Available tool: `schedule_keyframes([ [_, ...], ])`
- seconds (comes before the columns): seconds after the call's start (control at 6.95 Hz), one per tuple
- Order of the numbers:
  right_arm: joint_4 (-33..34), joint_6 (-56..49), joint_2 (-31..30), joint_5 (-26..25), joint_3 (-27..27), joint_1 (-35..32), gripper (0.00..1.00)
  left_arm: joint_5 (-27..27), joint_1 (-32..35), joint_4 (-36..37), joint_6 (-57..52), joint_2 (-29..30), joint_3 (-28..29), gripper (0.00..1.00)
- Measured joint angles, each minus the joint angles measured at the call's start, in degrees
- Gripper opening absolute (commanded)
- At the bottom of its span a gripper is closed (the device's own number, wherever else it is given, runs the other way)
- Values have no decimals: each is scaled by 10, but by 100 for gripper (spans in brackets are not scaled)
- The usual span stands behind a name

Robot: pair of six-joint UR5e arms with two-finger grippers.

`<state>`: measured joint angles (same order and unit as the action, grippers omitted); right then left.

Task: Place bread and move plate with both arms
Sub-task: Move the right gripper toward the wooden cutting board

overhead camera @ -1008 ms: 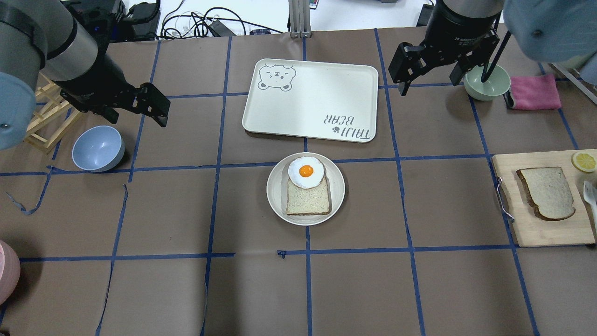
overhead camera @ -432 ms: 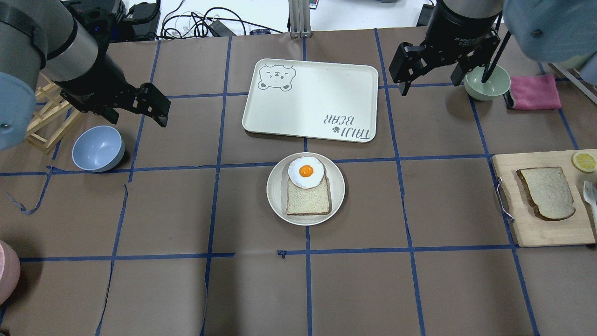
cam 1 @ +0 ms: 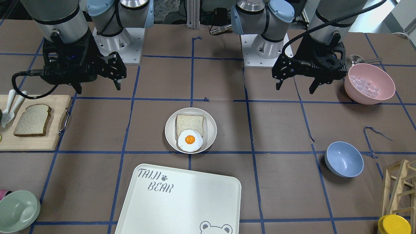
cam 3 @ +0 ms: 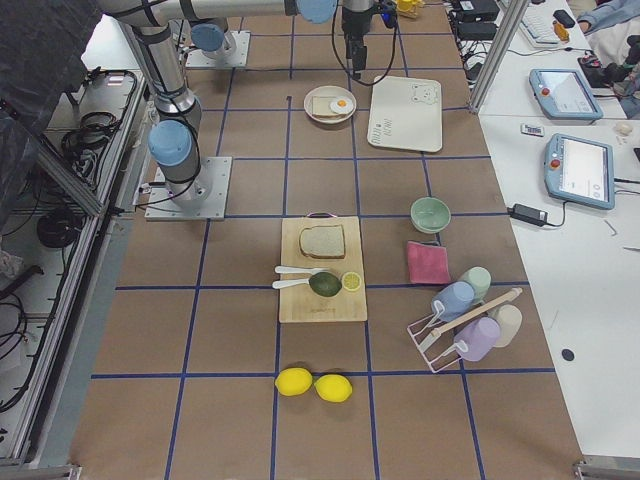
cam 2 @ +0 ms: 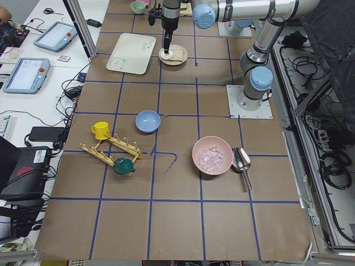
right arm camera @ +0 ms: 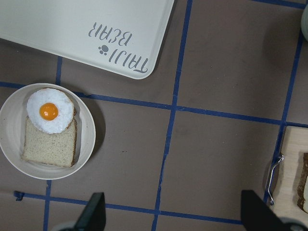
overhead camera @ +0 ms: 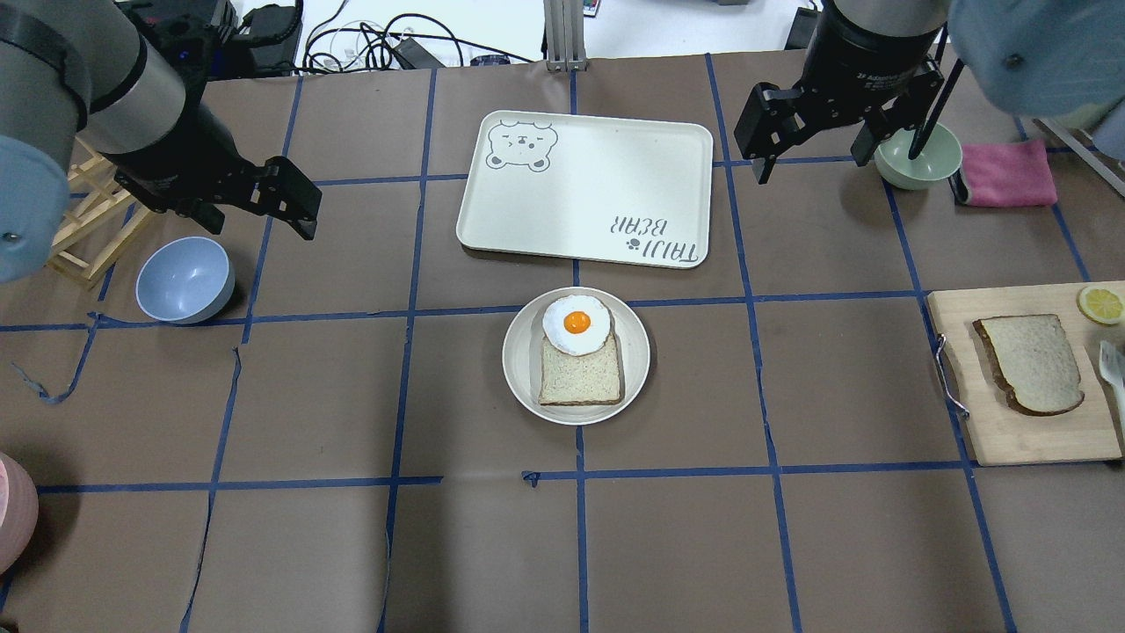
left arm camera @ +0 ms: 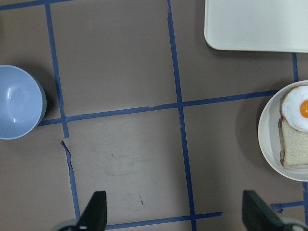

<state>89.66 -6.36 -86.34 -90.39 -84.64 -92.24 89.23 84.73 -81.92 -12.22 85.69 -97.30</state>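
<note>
So: bread pale, speckled, dk brown crust.

The table (blue-taped grid) bears the plate centrally, a tray toward the far edge, a board at the right edge.

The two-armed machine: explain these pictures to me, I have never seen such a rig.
Two robot arms at a table, each ending in a two-finger pincer. One camera looks from above behind the robot, one faces it, two watch from the table's ends, one rides on each wrist. The left pincer and right pincer hang open, holding nothing. The plate carries a square slice and a fried egg; the dark-crusted bread lies on a wooden board; a bear tray lies beyond.
</note>
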Motion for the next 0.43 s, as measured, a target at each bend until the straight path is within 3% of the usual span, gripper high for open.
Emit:
schedule_keyframes([
  [0.43, -1, -7, 4, 2, -9, 42, 100, -1, 1, 0, 0, 0, -3, 100],
])
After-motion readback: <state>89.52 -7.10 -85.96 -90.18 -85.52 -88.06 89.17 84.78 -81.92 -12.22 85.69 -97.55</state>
